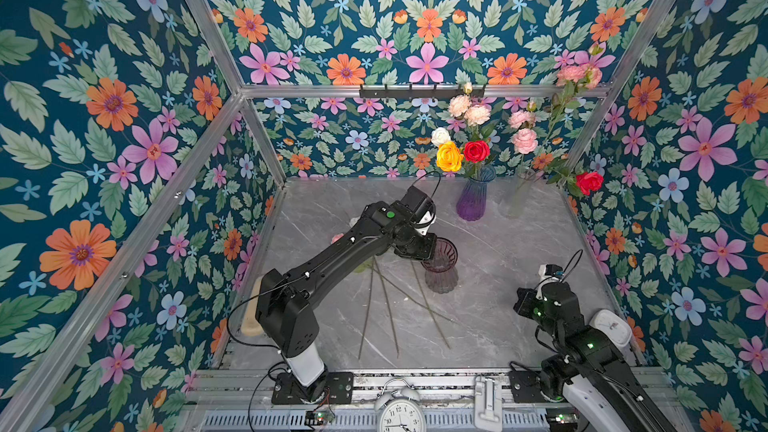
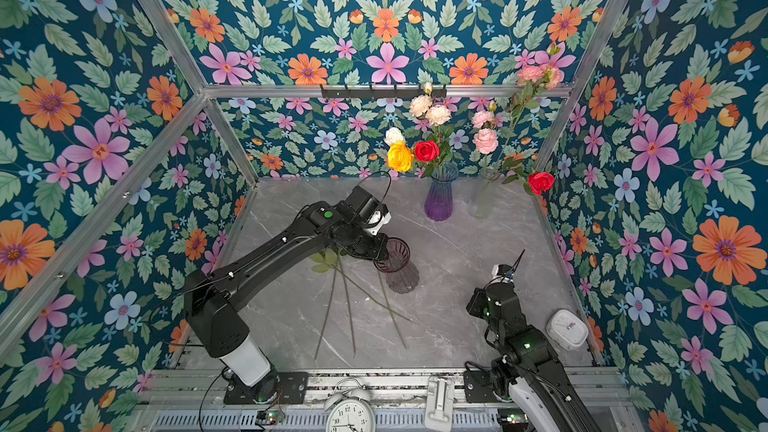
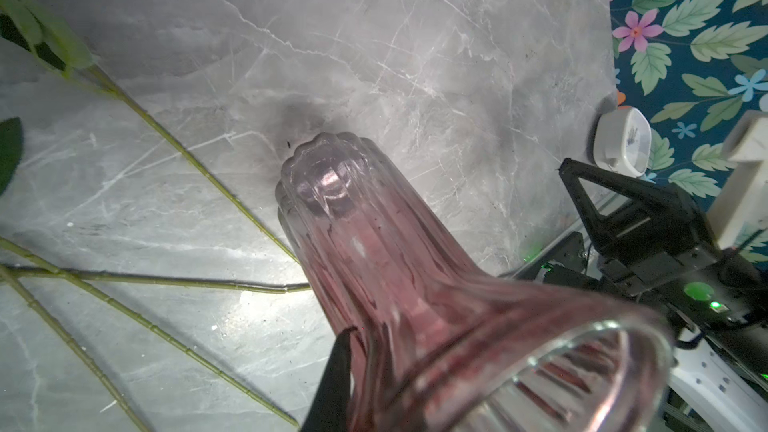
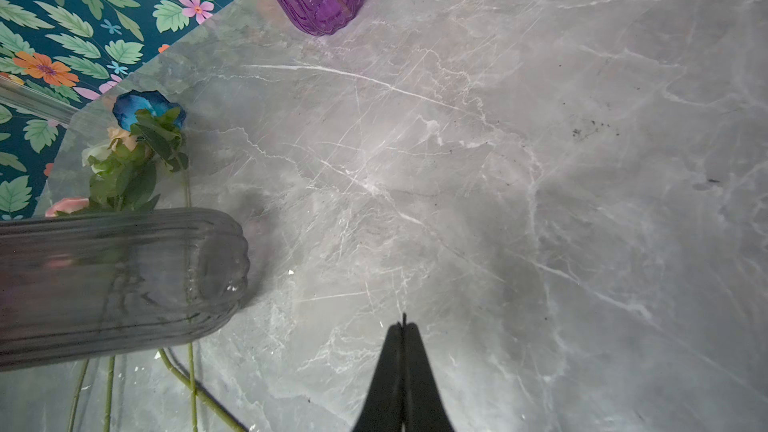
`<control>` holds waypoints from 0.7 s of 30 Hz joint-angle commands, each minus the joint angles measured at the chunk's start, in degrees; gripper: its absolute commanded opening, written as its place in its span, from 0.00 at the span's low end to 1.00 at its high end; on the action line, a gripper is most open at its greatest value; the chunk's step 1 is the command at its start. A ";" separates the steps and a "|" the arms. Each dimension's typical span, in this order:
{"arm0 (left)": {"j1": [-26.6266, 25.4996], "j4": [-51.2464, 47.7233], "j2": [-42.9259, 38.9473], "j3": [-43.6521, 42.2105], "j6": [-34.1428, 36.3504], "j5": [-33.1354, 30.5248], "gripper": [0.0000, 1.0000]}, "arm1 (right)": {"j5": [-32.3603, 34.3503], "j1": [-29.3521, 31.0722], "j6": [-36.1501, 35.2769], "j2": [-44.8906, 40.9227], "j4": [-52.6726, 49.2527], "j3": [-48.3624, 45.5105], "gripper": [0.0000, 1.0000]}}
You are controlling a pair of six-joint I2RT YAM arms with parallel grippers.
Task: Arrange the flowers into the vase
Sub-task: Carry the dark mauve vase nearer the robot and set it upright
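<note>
Flowers (image 1: 476, 150) in purple vase (image 1: 471, 201), clear vase (image 1: 517, 197); pink vase (image 1: 442, 280) in left claw (image 1: 432, 253).

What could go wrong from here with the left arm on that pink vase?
1. The left gripper pinches only the rim of the pink glass vase; smooth glass might slip or tip.
2. Loose flower stems lie right beside its base; shifting the vase could sweep them.
3. The red rose leans far out of the clear vase at the back and might topple it.
</note>
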 commanded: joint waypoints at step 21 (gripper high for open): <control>-1.15 -8.96 8.27 9.45 4.21 2.40 0.27 | -0.11 0.10 -0.55 -2.74 -0.11 -0.78 0.00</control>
